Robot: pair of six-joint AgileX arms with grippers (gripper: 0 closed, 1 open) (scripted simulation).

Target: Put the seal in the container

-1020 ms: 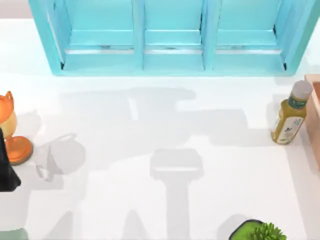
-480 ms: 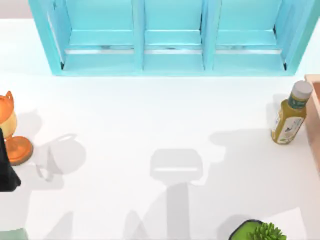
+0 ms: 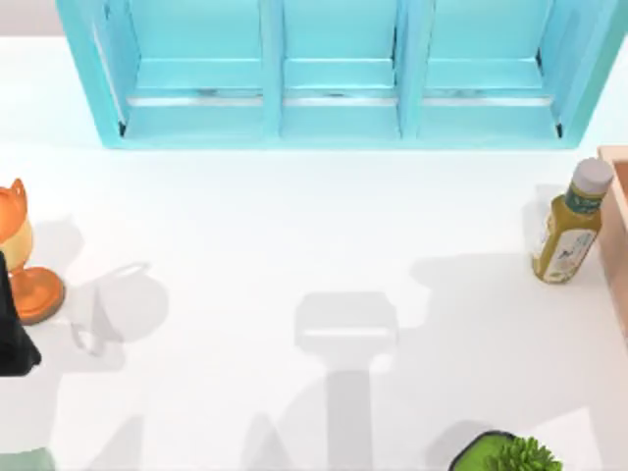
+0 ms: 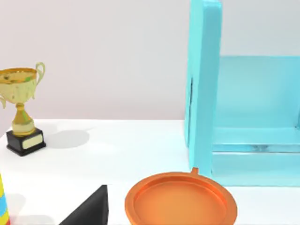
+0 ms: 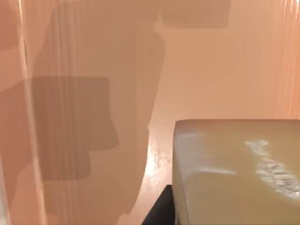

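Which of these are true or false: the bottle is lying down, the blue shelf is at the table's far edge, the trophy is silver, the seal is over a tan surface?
1. The yellow-green bottle lies on its side. False: it stands upright.
2. The blue shelf unit stands along the table's far edge. True.
3. The trophy is silver. False: it is gold on a black base.
4. In the right wrist view, the seal sits before a tan-orange surface. True.

Left arm (image 3: pixel 14 329): dark section at the table's left edge, towards the near side; parked.
Left gripper (image 4: pixel 89 211): one dark wedge-shaped part in the left wrist view.
Right gripper finger (image 5: pixel 158 213): one dark tip in the right wrist view, touching the seal (image 5: pixel 239 173) on its side.
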